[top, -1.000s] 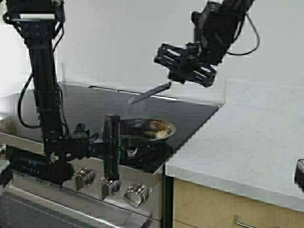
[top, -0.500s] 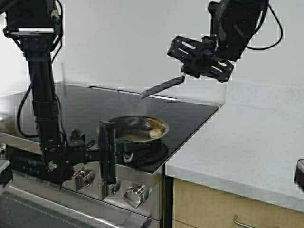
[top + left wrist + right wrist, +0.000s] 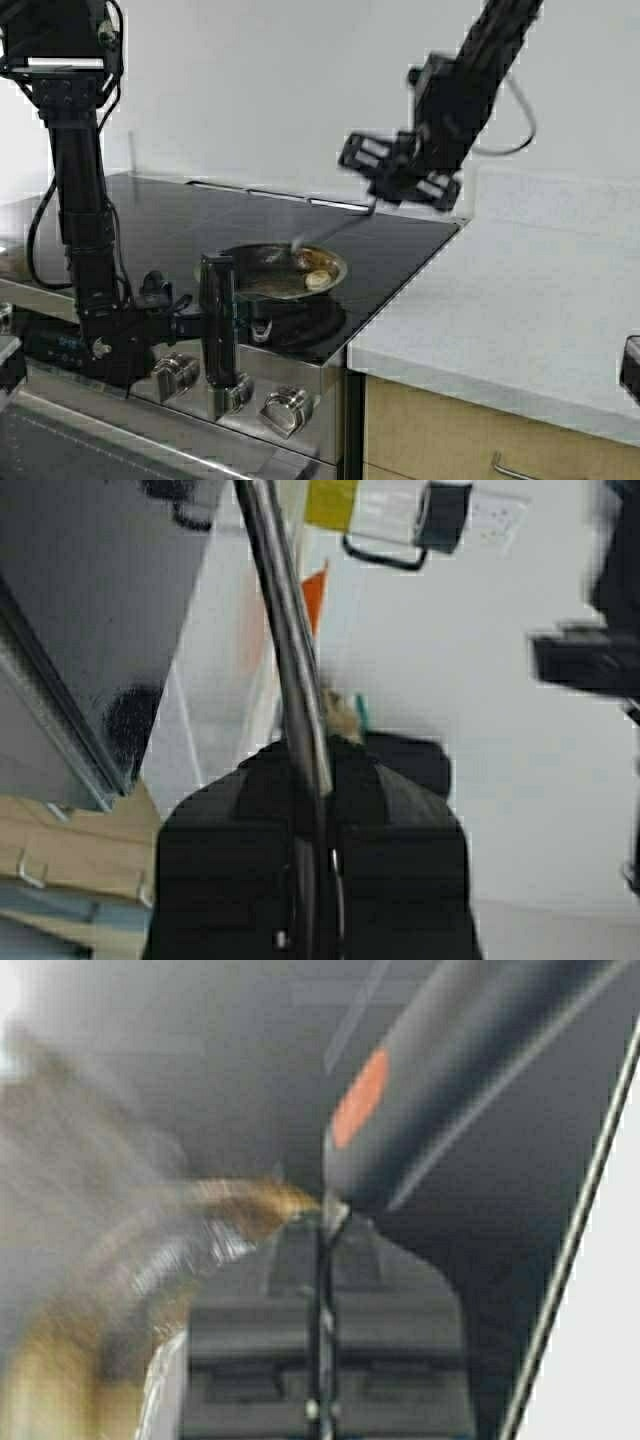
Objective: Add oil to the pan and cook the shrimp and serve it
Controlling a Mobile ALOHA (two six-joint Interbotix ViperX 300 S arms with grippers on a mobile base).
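Observation:
The steel pan (image 3: 262, 277) is over the black cooktop (image 3: 180, 215), near its front edge. The pale shrimp (image 3: 318, 280) lies in its right side. My left gripper (image 3: 218, 300) is shut on the pan's handle, which runs up from between the jaws in the left wrist view (image 3: 292, 670). My right gripper (image 3: 400, 178) is shut on a dark spatula (image 3: 335, 228) that slants down, with its tip inside the pan's far side. In the right wrist view the spatula (image 3: 450, 1080) carries an orange dot and the pan (image 3: 120, 1280) is blurred beside it. The oil jug (image 3: 385, 510) shows far off.
Stove knobs (image 3: 230, 395) line the front panel below the pan. A pale countertop (image 3: 510, 310) lies to the right of the stove, with a wooden drawer front (image 3: 450, 440) below it. A white wall stands behind.
My right gripper has come down and left, bringing the spatula tip from above the cooktop into the pan. My left gripper has shifted the pan a little to the left.

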